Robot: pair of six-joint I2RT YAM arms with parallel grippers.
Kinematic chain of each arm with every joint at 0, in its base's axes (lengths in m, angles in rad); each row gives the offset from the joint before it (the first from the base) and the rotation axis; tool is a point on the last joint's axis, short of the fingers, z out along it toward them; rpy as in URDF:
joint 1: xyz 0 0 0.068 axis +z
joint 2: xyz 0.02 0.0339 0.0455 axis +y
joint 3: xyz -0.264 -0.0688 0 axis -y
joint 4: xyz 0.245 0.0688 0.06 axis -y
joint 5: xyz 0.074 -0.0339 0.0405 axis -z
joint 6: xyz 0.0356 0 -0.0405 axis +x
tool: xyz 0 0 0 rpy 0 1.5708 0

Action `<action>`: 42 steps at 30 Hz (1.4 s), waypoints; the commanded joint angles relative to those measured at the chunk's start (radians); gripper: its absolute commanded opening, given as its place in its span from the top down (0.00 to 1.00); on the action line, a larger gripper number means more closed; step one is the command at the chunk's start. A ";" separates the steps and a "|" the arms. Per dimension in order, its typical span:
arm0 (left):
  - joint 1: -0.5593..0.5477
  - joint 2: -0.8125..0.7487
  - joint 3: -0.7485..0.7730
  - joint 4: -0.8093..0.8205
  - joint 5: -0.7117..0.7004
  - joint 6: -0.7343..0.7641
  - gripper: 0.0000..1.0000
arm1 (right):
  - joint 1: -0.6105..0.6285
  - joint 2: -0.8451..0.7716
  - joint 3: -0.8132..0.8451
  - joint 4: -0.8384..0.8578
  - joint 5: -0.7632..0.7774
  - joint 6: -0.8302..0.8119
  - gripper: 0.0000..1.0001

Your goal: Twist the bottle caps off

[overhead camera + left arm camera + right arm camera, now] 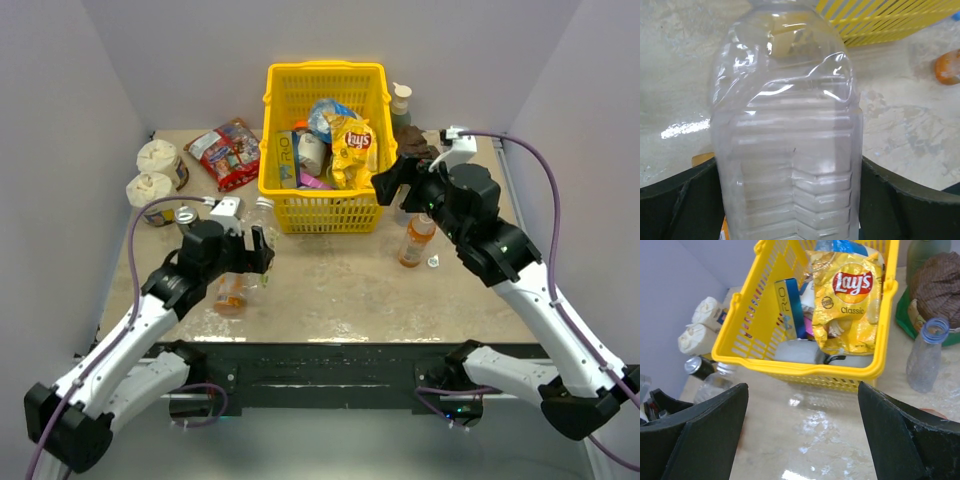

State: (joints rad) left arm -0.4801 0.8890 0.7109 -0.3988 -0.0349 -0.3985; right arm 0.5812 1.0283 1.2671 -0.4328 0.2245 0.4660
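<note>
In the left wrist view a clear ribbed bottle [790,140] fills the gap of my left gripper [790,205], and both black fingers [685,200] press its sides. From above, that bottle [262,212] stands upright in front of the left gripper [256,248]; its top end is out of the wrist view. An orange-label bottle [230,291] lies on the table under the left arm. My right gripper [802,430] hangs open over bare table by the basket. A small orange juice bottle [415,240] stands below it. A second clear bottle with a blue top [927,357] stands behind it.
A yellow basket [322,214] holds a Lay's bag [850,295] and boxes at the table's middle back. Two crinkled white tub tops [155,170], a dark can [186,216] and a red snack bag [228,152] sit at the left. A small white piece [433,262] lies beside the juice bottle.
</note>
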 commanded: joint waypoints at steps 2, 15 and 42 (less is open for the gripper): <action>-0.005 -0.191 -0.030 0.097 0.128 0.078 0.40 | -0.004 0.053 0.129 -0.014 -0.125 0.102 0.09; -0.006 -0.285 -0.008 0.337 0.564 -0.028 0.45 | 0.222 0.282 0.402 -0.023 -0.287 0.180 0.24; -0.006 -0.321 -0.071 0.462 0.500 -0.131 0.52 | 0.304 0.352 0.380 0.023 -0.180 0.244 0.42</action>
State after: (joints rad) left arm -0.4850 0.5751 0.6411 0.0132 0.4507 -0.5240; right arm 0.8799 1.3876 1.6299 -0.4458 0.0170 0.7006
